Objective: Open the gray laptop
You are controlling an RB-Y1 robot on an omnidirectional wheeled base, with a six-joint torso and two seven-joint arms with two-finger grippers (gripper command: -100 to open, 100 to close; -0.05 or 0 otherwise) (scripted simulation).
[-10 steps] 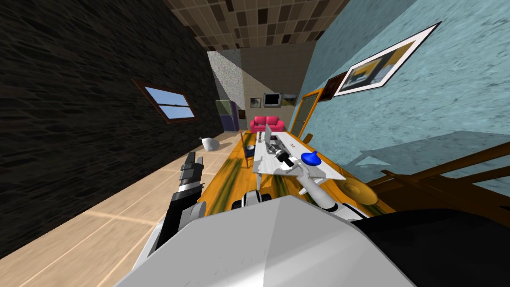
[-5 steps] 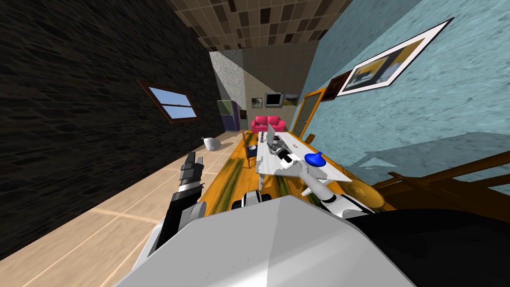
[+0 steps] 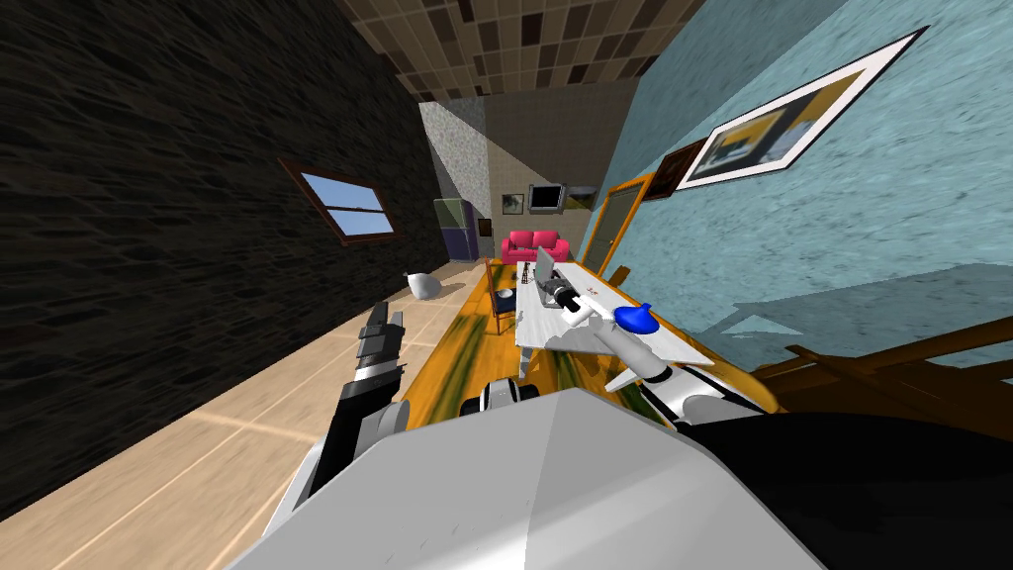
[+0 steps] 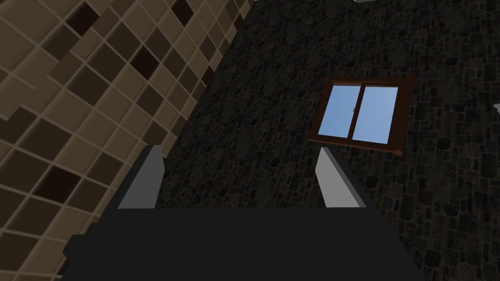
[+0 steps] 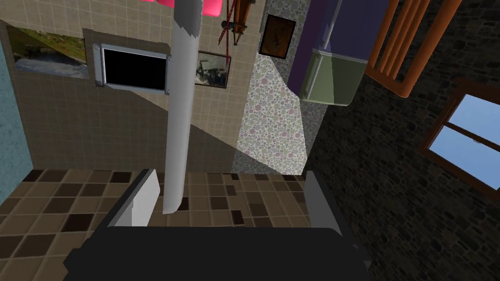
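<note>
Reaching across the white table point(image 3: 539, 322), the right gripper point(image 5: 229, 175) straddles the thin grey lid point(image 5: 178, 122) of the laptop point(image 3: 545, 265), fingers wide, one just beside it, likely to lever rather than pinch. The laptop sits toward the table's far end, lid partly raised. The left gripper point(image 4: 239, 151) hangs aside, fingers wide, holding nothing.

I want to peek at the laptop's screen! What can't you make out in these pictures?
Screen and keys of the laptop: head view, too small, right gripper partly in front.
The lid: right wrist view, edge-on, top cut off by the picture's edge.
Whether a finger touches the lid: cannot tell.
What the blue thing on the table is: too small.
</note>
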